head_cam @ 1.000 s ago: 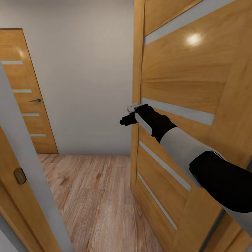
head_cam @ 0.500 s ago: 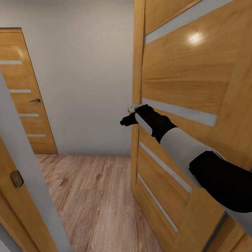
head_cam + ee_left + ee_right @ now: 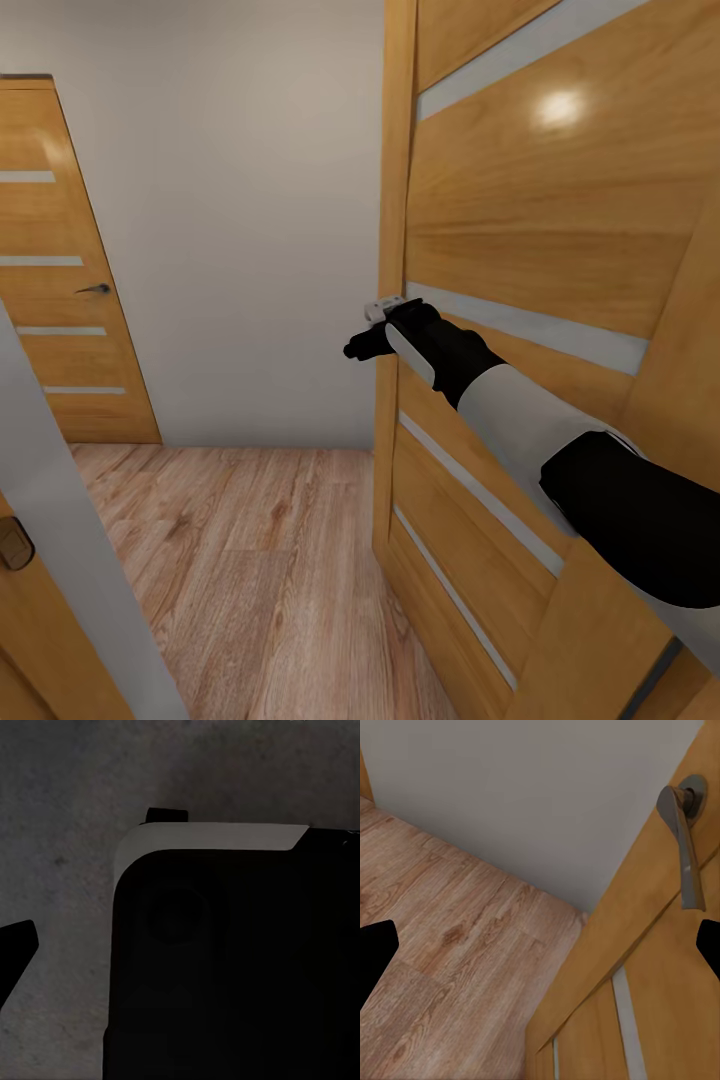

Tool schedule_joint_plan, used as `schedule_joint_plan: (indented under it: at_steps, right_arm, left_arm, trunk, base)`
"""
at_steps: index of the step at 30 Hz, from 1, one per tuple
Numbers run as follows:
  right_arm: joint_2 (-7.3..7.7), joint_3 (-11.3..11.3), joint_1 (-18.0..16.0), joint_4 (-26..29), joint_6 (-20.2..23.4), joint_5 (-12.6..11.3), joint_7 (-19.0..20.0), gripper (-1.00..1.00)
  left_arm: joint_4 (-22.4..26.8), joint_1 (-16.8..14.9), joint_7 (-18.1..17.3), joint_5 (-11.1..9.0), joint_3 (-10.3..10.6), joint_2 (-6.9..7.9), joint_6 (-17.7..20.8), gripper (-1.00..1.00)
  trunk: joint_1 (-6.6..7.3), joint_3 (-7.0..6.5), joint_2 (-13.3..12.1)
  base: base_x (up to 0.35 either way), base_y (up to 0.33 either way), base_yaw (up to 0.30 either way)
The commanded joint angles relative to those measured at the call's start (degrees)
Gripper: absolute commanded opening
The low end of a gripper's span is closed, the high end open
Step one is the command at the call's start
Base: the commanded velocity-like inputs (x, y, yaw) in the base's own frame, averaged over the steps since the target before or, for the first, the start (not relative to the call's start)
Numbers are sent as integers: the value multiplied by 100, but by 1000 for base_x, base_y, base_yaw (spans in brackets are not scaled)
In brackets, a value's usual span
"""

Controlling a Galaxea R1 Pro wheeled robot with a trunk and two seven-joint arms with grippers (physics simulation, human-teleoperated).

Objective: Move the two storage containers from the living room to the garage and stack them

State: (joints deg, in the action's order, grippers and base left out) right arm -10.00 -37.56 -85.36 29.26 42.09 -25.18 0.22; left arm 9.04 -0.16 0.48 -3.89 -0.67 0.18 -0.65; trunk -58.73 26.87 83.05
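My right end effector (image 3: 362, 345) reaches past the open door's (image 3: 520, 260) edge, fingers spread wide, empty; my left end effector's state is indiscernible.

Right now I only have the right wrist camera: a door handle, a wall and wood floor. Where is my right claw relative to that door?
Observer: In the head view the right claw is at the free edge of the open door.
Operator: What's past the doorway?
Observer: A second door, shut, stands at the far left beyond the wood floor.
Operator: And my other arm?
Observer: Its wrist camera is dim: a black, white-trimmed part over grey ground, with one fingertip showing. I cannot tell if that claw is open.
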Motion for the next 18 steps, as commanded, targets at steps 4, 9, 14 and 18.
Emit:
schedule_joint_plan:
  at_steps: [4,9,14,18]
  right_arm:
    - [0,-8,-7,1,19,-3,4,100]
    - [0,-6,-7,1,19,-11,4,100]
    - [0,-13,-7,1,19,-17,13,100]
    - [0,-14,-7,1,19,-15,16,100]
  left_arm:
    - [1,-2,4,-41,-3,2,-6,100]
    - [1,-2,4,-41,-3,1,-6,100]
    - [1,-2,4,-41,-3,-1,-6,100]
    - [1,-2,4,-41,-3,-1,-9,100]
  trunk:
    - [0,6,3]
    - [0,6,3]
    - [0,6,3]
    - [0,6,3]
  base:
    - [1,0,0]
    - [0,0,0]
    - [0,0,0]
    - [0,0,0]
